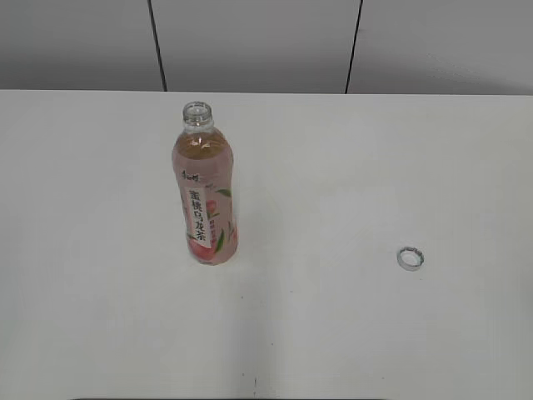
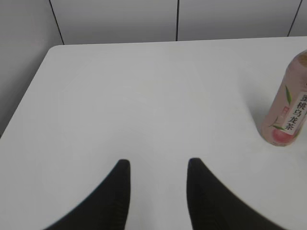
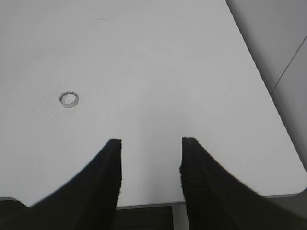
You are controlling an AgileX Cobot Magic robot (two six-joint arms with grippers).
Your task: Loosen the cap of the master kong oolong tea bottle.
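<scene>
Across the frame, white tabletop (image 1: 350,333), backed by a grey panelled wall (image 1: 250,42). Left of centre on it, master kong oolong tea bottle (image 1: 205,187), standing upright, neck bare and mouth uncovered, pinkish tea up to the shoulder, peach label with a white strip of Chinese characters facing the exterior camera. Well apart from it, toward the right and nearer the front edge, cap (image 1: 410,258), lying alone on the bare surface, hollow side up. Neither arm visible from outside. Near the front left, left end effector (image 2: 157,165), dark fingers parted with only tabletop between them, gripping nothing, bottle off at its right edge. Near the front right corner, right end effector (image 3: 151,143), likewise parted and empty, cap lying ahead and to its left.
</scene>
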